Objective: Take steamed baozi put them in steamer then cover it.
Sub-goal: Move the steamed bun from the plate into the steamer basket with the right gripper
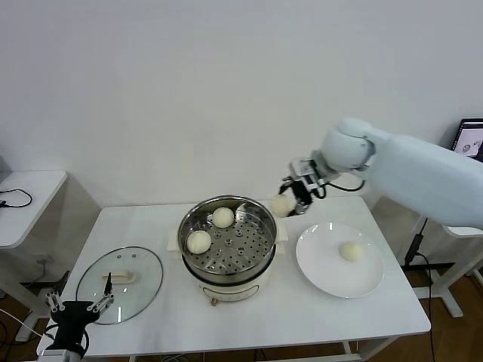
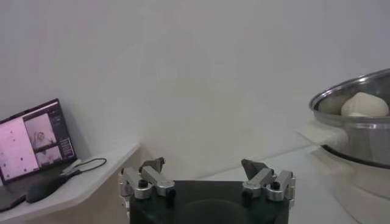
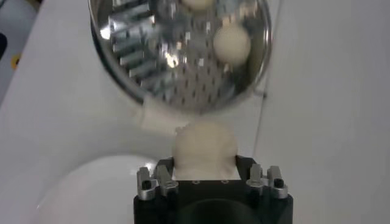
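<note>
- Head view: the right gripper [image 1: 290, 197] holds a bun [image 1: 281, 205] in the air, closed on it, just past the right rim of the steamer [image 1: 227, 243], between the steamer and the plate [image 1: 339, 260].
- Two buns lie on the steamer's perforated tray: one at the far side [image 1: 223, 217], one at the left [image 1: 199, 241].
- One more bun [image 1: 350, 251] sits on the white plate, right of the steamer.
- The cover [image 1: 120, 283] lies flat on the table [image 1: 302, 317], left of the steamer, handle up.
- The left gripper [image 1: 78, 310] hangs at the near left edge of the table, just near the cover, fingers spread and holding nothing.
- Left wrist view: the left gripper [image 2: 207, 176] shows both fingertips well apart with nothing between them. The steamer [image 2: 359, 131] stands off to one side, a bun [image 2: 364, 105] showing above its rim. A laptop [image 2: 33, 143] sits on a side table.
- Right wrist view: the right gripper [image 3: 204, 167] has the held bun [image 3: 204, 143] clamped between its jaws. Beyond it is the steamer [image 3: 180, 52], with one bun [image 3: 231, 41] on the tray and another [image 3: 198, 3] at the picture's edge. The plate [image 3: 85, 185] shows partly beside the gripper.
</note>
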Controlling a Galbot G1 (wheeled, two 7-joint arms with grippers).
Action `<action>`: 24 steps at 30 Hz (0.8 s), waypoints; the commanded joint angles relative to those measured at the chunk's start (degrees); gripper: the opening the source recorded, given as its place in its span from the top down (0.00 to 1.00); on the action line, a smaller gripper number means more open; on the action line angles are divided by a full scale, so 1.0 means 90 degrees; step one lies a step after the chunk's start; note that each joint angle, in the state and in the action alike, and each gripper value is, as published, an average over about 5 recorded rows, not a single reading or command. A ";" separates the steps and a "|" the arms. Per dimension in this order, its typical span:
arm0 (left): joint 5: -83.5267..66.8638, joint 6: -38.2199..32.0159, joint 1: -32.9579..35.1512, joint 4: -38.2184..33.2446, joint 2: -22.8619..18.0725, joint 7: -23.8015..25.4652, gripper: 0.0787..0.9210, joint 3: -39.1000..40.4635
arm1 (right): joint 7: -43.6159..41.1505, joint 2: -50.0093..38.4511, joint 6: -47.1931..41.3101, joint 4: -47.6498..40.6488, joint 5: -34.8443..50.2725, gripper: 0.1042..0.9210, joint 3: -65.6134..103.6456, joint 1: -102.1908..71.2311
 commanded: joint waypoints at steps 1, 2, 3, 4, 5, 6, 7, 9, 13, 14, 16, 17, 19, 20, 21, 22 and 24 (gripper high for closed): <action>-0.0004 0.0006 0.0046 -0.0055 0.0031 0.0001 0.12 -0.0083 | 0.0604 0.1370 0.0979 -0.0107 0.0414 0.35 -0.0741 0.0027; -0.0006 0.0007 0.0052 -0.0066 0.0037 0.0002 0.12 -0.0096 | 0.0641 0.1457 0.1150 -0.0172 0.0284 0.35 -0.0800 -0.0054; -0.0010 0.0009 0.0056 -0.0077 0.0038 0.0004 0.12 -0.0112 | 0.0684 0.1544 0.1312 -0.0239 0.0109 0.35 -0.0847 -0.0146; -0.0016 0.0010 0.0056 -0.0085 0.0033 0.0004 0.12 -0.0126 | 0.0704 0.1608 0.1449 -0.0298 -0.0092 0.35 -0.0877 -0.0221; -0.0022 0.0011 0.0056 -0.0090 0.0026 0.0005 0.12 -0.0138 | 0.0716 0.1672 0.1586 -0.0357 -0.0287 0.35 -0.0909 -0.0291; -0.0028 0.0011 0.0057 -0.0094 0.0017 0.0005 0.12 -0.0148 | 0.0727 0.1727 0.1717 -0.0407 -0.0454 0.35 -0.0940 -0.0352; -0.0033 0.0011 0.0059 -0.0095 0.0006 0.0005 0.12 -0.0157 | 0.0725 0.1781 0.1843 -0.0450 -0.0611 0.35 -0.0963 -0.0401; -0.0039 0.0009 0.0063 -0.0090 -0.0012 0.0005 0.12 -0.0170 | 0.0698 0.1870 0.2096 -0.0523 -0.0844 0.35 -0.1014 -0.0475; -0.0046 0.0009 0.0045 -0.0068 -0.0036 0.0003 0.12 -0.0188 | 0.0598 0.2014 0.2577 -0.0617 -0.1227 0.35 -0.1087 -0.0538; -0.0049 0.0009 0.0035 -0.0065 -0.0041 0.0003 0.12 -0.0191 | 0.0567 0.2046 0.2684 -0.0635 -0.1308 0.35 -0.1103 -0.0541; -0.0052 0.0010 0.0016 -0.0059 -0.0052 0.0003 0.12 -0.0197 | 0.0515 0.2108 0.2873 -0.0666 -0.1431 0.34 -0.1135 -0.0536; -0.0054 0.0009 0.0010 -0.0057 -0.0057 0.0003 0.12 -0.0199 | 0.0490 0.2134 0.2944 -0.0677 -0.1467 0.34 -0.1148 -0.0530; -0.0056 0.0008 0.0002 -0.0044 -0.0065 0.0002 0.12 -0.0203 | 0.0447 0.2181 0.3059 -0.0696 -0.1508 0.34 -0.1165 -0.0519; -0.0058 0.0007 0.0001 -0.0037 -0.0068 0.0001 0.12 -0.0205 | 0.0422 0.2199 0.3101 -0.0702 -0.1514 0.34 -0.1171 -0.0513; -0.0060 0.0006 -0.0001 -0.0027 -0.0070 0.0001 0.12 -0.0209 | 0.0396 0.2215 0.3136 -0.0704 -0.1516 0.34 -0.1178 -0.0504; -0.0062 0.0005 -0.0001 -0.0018 -0.0072 0.0000 0.12 -0.0212 | 0.0370 0.2231 0.3178 -0.0701 -0.1524 0.34 -0.1186 -0.0494; -0.0065 0.0002 -0.0002 -0.0007 -0.0076 -0.0001 0.12 -0.0217 | 0.0312 0.2253 0.3245 -0.0681 -0.1552 0.34 -0.1202 -0.0472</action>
